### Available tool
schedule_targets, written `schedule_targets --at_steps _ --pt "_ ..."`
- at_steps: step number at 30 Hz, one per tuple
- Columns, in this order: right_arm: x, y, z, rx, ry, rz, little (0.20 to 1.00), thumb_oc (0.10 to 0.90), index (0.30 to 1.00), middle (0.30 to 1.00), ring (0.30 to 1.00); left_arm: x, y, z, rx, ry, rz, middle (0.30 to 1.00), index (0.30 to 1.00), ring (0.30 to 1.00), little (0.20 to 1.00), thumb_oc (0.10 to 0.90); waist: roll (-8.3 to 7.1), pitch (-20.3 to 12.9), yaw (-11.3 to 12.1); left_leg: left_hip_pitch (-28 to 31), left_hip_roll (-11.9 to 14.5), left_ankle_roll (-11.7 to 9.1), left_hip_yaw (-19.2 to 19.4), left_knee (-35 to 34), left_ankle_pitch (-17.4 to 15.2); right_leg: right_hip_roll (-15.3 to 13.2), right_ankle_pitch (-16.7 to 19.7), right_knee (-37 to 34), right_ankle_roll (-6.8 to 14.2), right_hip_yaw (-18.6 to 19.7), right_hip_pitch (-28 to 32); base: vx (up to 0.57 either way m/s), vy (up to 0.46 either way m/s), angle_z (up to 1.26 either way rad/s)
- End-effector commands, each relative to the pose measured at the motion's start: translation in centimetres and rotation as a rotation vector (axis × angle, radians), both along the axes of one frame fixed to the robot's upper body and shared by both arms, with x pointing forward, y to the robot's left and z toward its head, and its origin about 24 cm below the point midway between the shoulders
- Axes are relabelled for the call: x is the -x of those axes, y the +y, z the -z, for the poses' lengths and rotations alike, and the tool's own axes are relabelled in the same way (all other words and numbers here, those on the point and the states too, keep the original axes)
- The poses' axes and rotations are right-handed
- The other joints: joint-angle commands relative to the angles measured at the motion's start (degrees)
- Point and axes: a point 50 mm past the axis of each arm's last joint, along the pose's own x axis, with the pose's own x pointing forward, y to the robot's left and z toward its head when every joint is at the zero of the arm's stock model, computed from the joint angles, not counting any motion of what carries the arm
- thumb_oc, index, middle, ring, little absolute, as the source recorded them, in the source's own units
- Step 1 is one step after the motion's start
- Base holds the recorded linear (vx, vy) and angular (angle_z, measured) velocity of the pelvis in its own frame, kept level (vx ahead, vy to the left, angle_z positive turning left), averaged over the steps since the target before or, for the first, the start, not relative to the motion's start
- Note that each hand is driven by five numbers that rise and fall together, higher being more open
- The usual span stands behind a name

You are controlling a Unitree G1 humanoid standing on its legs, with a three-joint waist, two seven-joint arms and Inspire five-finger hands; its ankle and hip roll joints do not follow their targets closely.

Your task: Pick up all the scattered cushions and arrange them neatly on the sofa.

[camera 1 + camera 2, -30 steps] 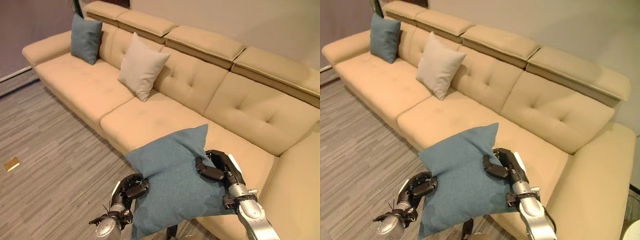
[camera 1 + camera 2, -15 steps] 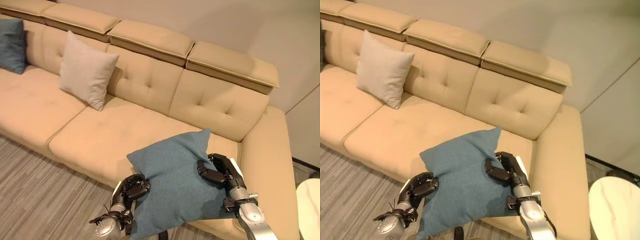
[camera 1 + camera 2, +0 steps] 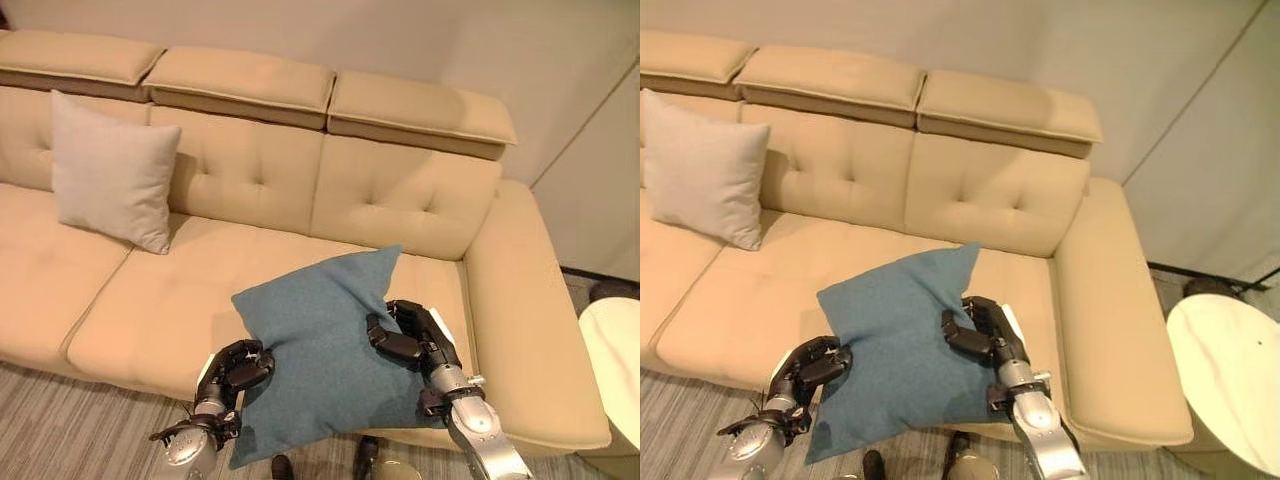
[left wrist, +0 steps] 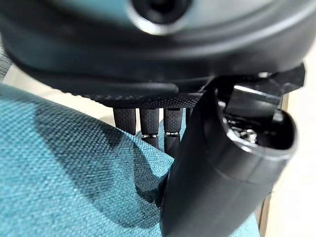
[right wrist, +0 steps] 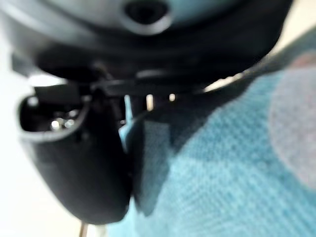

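Teal cushion [image 3: 325, 350] is gripped on both sides, hanging over the front edge of the sofa [image 3: 300, 190], over the right-hand seat near the corner armrest. Its top corner points toward the backrest; lower part overhangs the seat front, above the floor [image 3: 60, 430].

L hand [image 3: 235, 368]: fingers curled on the cushion's left edge, thumb on top, pinching fabric. L wrist view confirms: fingers [image 4: 148, 126] pass behind the teal cloth w/ thumb pressed on the near face.

R hand [image 3: 410, 338]: fingers wrapped over the right edge of the cushion, clamped on it. R wrist view shows teal fabric right up against the thumb, fingers mostly hidden behind it.

Cushion looks tilted, diamond-ish orientation, surface slightly creased around both grips.

Beige cushion [image 3: 112, 170] stands upright against the backrest on the left seat section, well apart from the teal one. Sofa is tan, tufted back, w/ separate headrest pads along the top. Seat between the two cushions is bare.

Round white table [image 3: 1230, 375] sits at the far right, beside the sofa's armrest end, not touching. Grey striped floor in front of the sofa.
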Motion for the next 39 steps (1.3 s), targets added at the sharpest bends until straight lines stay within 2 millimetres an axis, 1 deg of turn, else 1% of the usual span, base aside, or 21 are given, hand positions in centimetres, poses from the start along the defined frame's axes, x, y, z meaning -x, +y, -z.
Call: schedule_targets --at_steps 1,3,4,5,6,7,8,9,11,13,14,17,21,27,30,32,33,34,36,38,39 --pt "-2.4 -0.5 -7.0 -0.069 -0.385 0.014 0.300 0.400 0.300 0.300 0.300 -3.3 -3.6 -5.5 0.142 -0.342 0.109 0.300 0.300 0.300 0.300 0.400 -1.42 -4.28 -0.31 0.20 1.28 -3.27 -3.91 9.85 -10.77 4.49 0.88 -9.00 0.23 -1.06 8.24 0.18 -0.147 0.34" --pt "-2.3 -1.1 -7.1 -0.068 -0.389 0.036 0.300 0.400 0.300 0.300 0.300 -3.4 -3.9 -5.5 0.149 -0.346 0.118 0.300 0.300 0.300 0.300 0.400 -1.85 -4.51 -0.63 -1.75 2.40 -4.36 -3.74 15.79 -11.58 4.61 0.62 -10.70 -0.41 -1.18 10.38 0.09 -0.085 0.25" --pt "-2.3 -1.1 -7.1 -0.068 -0.389 0.036 0.300 0.400 0.300 0.300 0.300 -3.4 -3.9 -5.6 0.148 -0.346 0.118 0.300 0.300 0.300 0.300 0.400 -1.99 -4.64 -0.72 -2.06 2.26 -4.32 -3.80 15.82 -11.37 4.47 0.76 -10.77 -0.43 -1.25 10.17 0.06 -0.047 0.22" --pt "-2.3 -1.2 -7.1 -0.067 -0.385 0.039 0.300 0.400 0.300 0.300 0.300 -3.5 -4.0 -5.5 0.149 -0.346 0.120 0.300 0.300 0.300 0.300 0.400 -1.92 -4.60 -0.68 -2.85 2.91 -4.88 -3.97 17.81 -10.91 4.87 0.37 -11.23 -0.88 -1.00 10.87 0.06 -0.010 0.17" --pt "-2.3 -1.3 -6.9 -0.066 -0.371 0.039 0.300 0.400 0.300 0.300 0.300 -3.6 -4.0 -5.6 0.149 -0.350 0.115 0.300 0.300 0.300 0.300 0.400 -1.91 -4.28 -0.34 -4.99 3.43 -5.67 -5.86 20.34 -9.71 5.32 -0.31 -11.74 -1.51 -0.39 11.92 0.07 -0.010 -0.13" --pt "-2.3 -1.3 -6.9 -0.066 -0.371 0.039 0.300 0.400 0.300 0.300 0.300 -3.6 -4.0 -5.6 0.148 -0.350 0.115 0.300 0.300 0.300 0.300 0.400 -1.94 -4.35 -0.39 -5.06 3.39 -5.66 -5.89 20.29 -9.66 5.28 -0.32 -11.73 -1.50 -0.42 11.86 0.09 0.040 -0.21" --pt "-2.3 -1.5 -6.9 -0.054 -0.368 0.039 0.300 0.400 0.300 0.300 0.300 -3.6 -4.0 -5.7 0.153 -0.353 0.112 0.300 0.300 0.300 0.300 0.400 -2.32 -4.50 -0.41 -5.99 4.63 -5.67 -6.46 18.47 -10.06 5.11 -0.72 -12.48 -1.33 0.12 12.59 0.09 0.064 -0.23" --pt "-2.3 -1.5 -6.9 -0.050 -0.369 0.041 0.300 0.400 0.300 0.300 0.300 -3.6 -4.1 -5.8 0.149 -0.355 0.110 0.300 0.300 0.300 0.300 0.400 -2.38 -4.61 -0.25 -6.32 5.31 -5.83 -7.01 17.10 -9.46 5.09 -0.90 -12.65 -1.23 0.54 12.88 0.15 0.128 -0.03" --pt "-2.3 -1.8 -6.8 -0.045 -0.362 0.058 0.300 0.400 0.300 0.300 0.300 -4.0 -4.1 -6.2 0.141 -0.371 0.106 0.300 0.300 0.300 0.300 0.400 -2.29 -4.23 0.17 -8.49 7.18 -6.77 -8.96 14.10 -5.86 5.29 -1.55 -13.02 -1.02 1.69 13.95 0.11 0.113 -0.05" --pt "-2.3 -1.9 -6.8 -0.035 -0.361 0.060 0.300 0.400 0.300 0.300 0.300 -4.0 -4.1 -6.3 0.147 -0.377 0.100 0.300 0.300 0.300 0.300 0.400 -1.92 -4.40 0.25 -7.99 7.24 -6.83 -9.77 12.06 -5.86 5.49 -1.77 -13.21 -0.95 2.32 14.23 0.11 0.141 -0.23" --pt "-2.1 -2.3 -6.8 -0.015 -0.358 0.076 0.300 0.400 0.300 0.300 0.300 -4.1 -4.3 -6.5 0.145 -0.385 0.115 0.300 0.300 0.300 0.300 0.400 -1.03 -4.62 0.12 -6.68 6.87 -7.08 -10.51 9.81 -5.19 5.31 -2.14 -13.10 -0.84 2.67 15.01 0.15 0.194 -0.38" --pt "-2.2 -2.3 -6.7 -0.011 -0.355 0.081 0.300 0.400 0.300 0.300 0.300 -4.0 -4.0 -6.7 0.123 -0.395 0.121 0.300 0.300 0.300 0.300 0.400 -0.70 -5.01 0.33 -5.16 5.85 -6.55 -10.46 8.33 -5.50 4.74 -1.83 -12.99 -0.40 3.80 15.26 0.14 0.194 -0.32" --pt "-2.6 -1.6 -6.8 -0.010 -0.362 0.076 0.300 0.400 0.300 0.300 0.300 -4.4 -3.4 -7.6 0.079 -0.431 0.126 0.300 0.300 0.300 0.300 0.400 -0.26 -4.91 0.66 -3.54 4.12 -4.94 -8.06 6.45 -6.04 3.18 -1.17 -11.91 1.12 5.80 14.17 0.06 0.176 -0.22" --pt "-3.4 -1.1 -7.3 -0.003 -0.390 0.086 0.300 0.400 0.300 0.300 0.300 -5.5 -3.0 -8.9 0.002 -0.495 0.136 0.300 0.300 0.300 0.300 0.400 0.19 -4.53 0.63 -3.91 2.86 -3.81 -6.24 4.91 -6.08 1.66 -0.12 -11.43 2.38 6.87 11.96 0.01 0.081 -0.11" --pt "-4.7 -0.4 -8.4 0.027 -0.450 0.106 0.300 0.400 0.300 0.300 0.300 -7.3 -3.2 -11.2 -0.111 -0.599 0.157 0.300 0.300 0.300 0.300 0.400 1.24 -3.53 0.18 -5.77 2.22 -3.35 -5.56 3.78 -5.62 0.84 1.19 -11.78 2.98 7.43 8.87 -0.08 0.075 -0.03" --pt "-5.9 0.3 -9.8 0.061 -0.511 0.105 0.300 0.400 0.300 0.300 0.300 -8.6 -3.6 -12.8 -0.147 -0.672 0.157 0.300 0.300 0.300 0.300 0.400 1.88 -2.61 0.09 -8.28 2.03 -3.27 -5.32 3.78 -5.12 0.53 2.06 -11.79 3.12 7.86 5.96 -0.14 0.045 -0.10" --pt "-6.6 0.8 -10.6 0.076 -0.546 0.097 0.300 0.400 0.300 0.300 0.300 -9.4 -3.9 -13.7 -0.167 -0.711 0.159 0.300 0.300 0.300 0.300 0.400 2.10 -2.22 0.10 -9.67 2.01 -3.24 -5.19 3.80 -4.76 0.47 2.52 -11.80 3.09 8.15 4.56 -0.10 0.015 -0.22" --pt "-6.6 0.8 -10.7 0.077 -0.549 0.098 0.300 0.400 0.300 0.300 0.300 -9.4 -3.9 -13.8 -0.168 -0.714 0.158 0.300 0.300 0.300 0.300 0.400 2.09 -2.26 0.12 -9.91 2.01 -3.24 -5.16 3.87 -4.75 0.47 2.55 -11.74 3.09 8.19 4.31 -0.10 0.014 -0.24" --pt "-7.9 1.9 -12.1 0.096 -0.606 0.096 0.300 0.400 0.300 0.300 0.300 -10.9 -4.6 -15.6 -0.193 -0.785 0.157 0.300 0.300 0.300 0.300 0.400 2.42 -1.90 0.16 -12.59 1.97 -3.24 -5.17 3.90 -4.15 0.38 3.25 -11.84 2.93 8.36 1.67 -0.11 0.000 -0.11" --pt "-10.2 3.6 -16.2 0.121 -0.753 0.122 0.300 0.400 0.300 0.300 0.300 -13.8 -6.1 -20.5 -0.230 -0.952 0.105 0.300 0.300 0.300 0.300 0.400 2.87 -0.74 0.38 -17.60 2.04 -3.47 -5.97 4.18 -2.90 0.02 4.22 -11.40 2.71 8.54 -3.24 -0.15 -0.028 -0.05" --pt "-10.6 3.8 -17.3 0.123 -0.792 0.134 0.300 0.400 0.300 0.300 0.300 -14.4 -6.4 -22.0 -0.250 -0.998 0.088 0.300 0.300 0.300 0.300 0.400 2.92 -0.56 0.39 -18.92 2.04 -3.59 -6.19 4.36 -2.55 -0.04 4.41 -11.22 2.63 8.60 -4.43 -0.10 -0.039 -0.05"
